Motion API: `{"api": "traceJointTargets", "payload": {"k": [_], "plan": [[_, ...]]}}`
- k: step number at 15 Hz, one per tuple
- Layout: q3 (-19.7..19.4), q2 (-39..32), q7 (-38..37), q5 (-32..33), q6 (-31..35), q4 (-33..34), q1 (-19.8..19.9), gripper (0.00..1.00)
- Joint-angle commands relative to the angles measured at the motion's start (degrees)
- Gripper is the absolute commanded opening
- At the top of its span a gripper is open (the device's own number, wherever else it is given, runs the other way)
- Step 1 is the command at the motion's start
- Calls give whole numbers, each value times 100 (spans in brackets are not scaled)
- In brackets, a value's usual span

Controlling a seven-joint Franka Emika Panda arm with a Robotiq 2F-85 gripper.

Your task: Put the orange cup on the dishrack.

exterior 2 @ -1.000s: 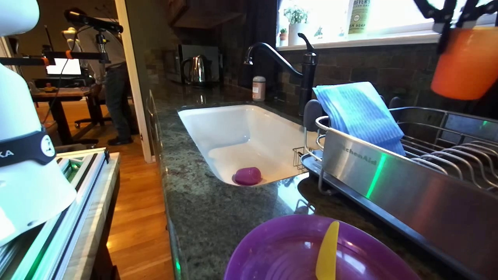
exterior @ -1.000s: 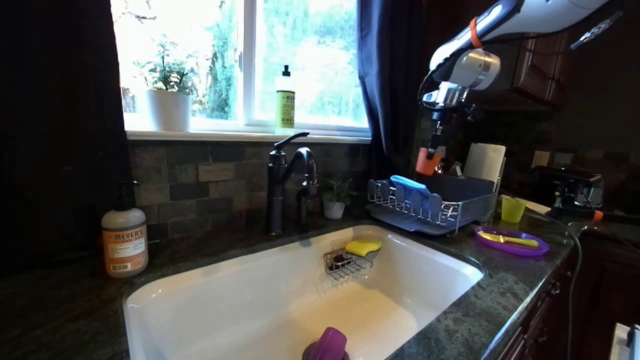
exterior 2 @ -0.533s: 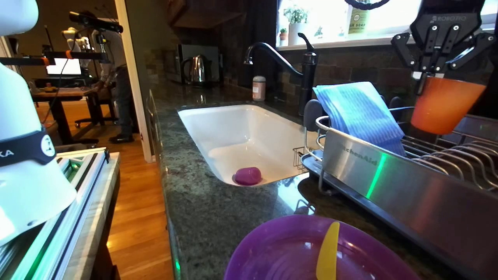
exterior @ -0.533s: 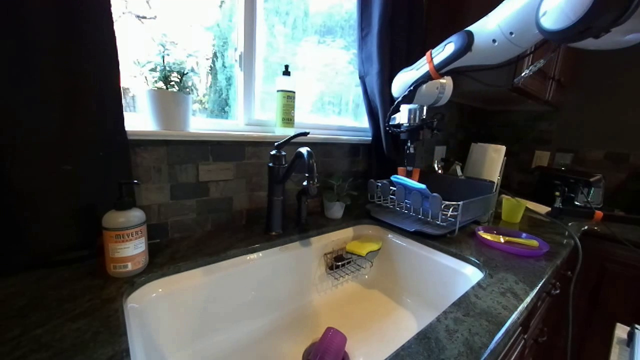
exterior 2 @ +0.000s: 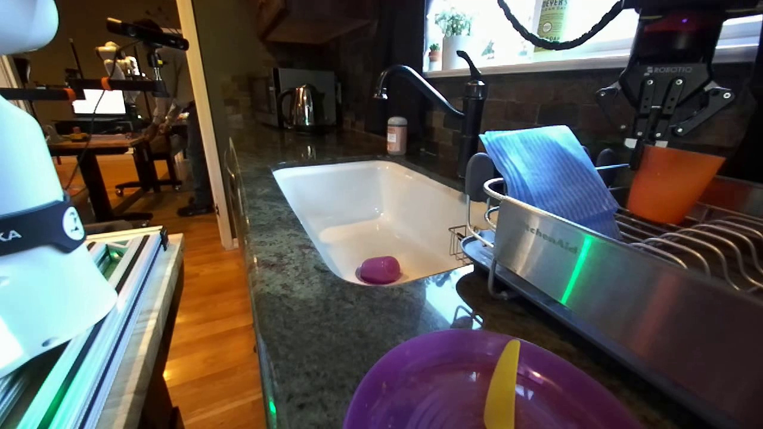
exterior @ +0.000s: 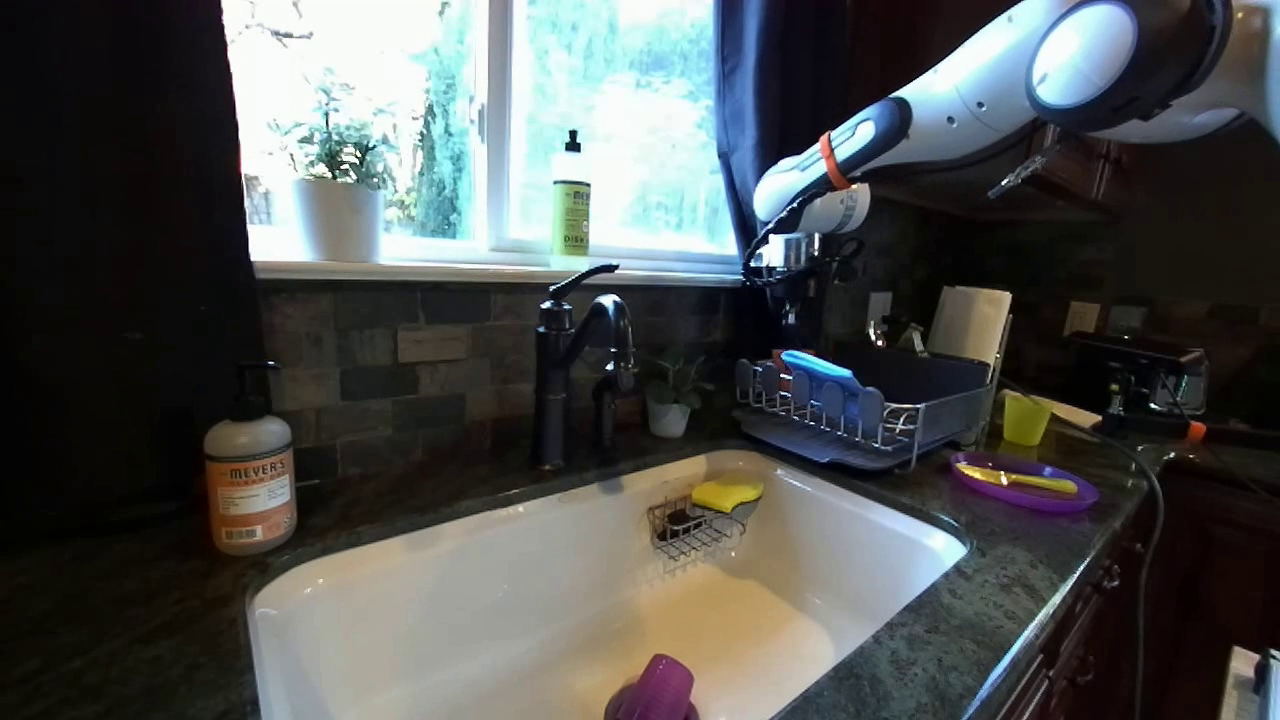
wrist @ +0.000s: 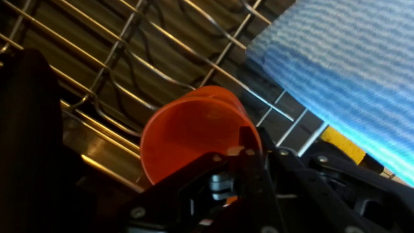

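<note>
In an exterior view, left to right: the dishrack (exterior 2: 536, 250), blue cloth (exterior 2: 551, 179) inside its left end, then the gripper (exterior 2: 647, 149), pinching the orange cup (exterior 2: 676, 186) by its rim. Cup held tilted, low within the rack — carry looks done; settling, release and retreat remain. Can't tell whether its base touches the wire tines (wrist: 190, 49). Cloth near one side, tines close on the other — straight up seems roomiest.
</note>
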State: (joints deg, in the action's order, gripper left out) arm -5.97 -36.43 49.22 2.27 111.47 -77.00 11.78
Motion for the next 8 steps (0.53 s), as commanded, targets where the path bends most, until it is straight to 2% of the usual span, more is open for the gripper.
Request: {"api": "traceJointTargets", "payload": {"k": [1,2,3,6,8], "plan": [[67,12,-523,263,389,-101,-78,30],[44,26,-651,349,447,-129,-111,31],[48,57,-738,406,422,-146,-123,36],[153,330,-714,443,368,-338,-115,60],[185,626,-709,515,584,-555,-160,75]]}}
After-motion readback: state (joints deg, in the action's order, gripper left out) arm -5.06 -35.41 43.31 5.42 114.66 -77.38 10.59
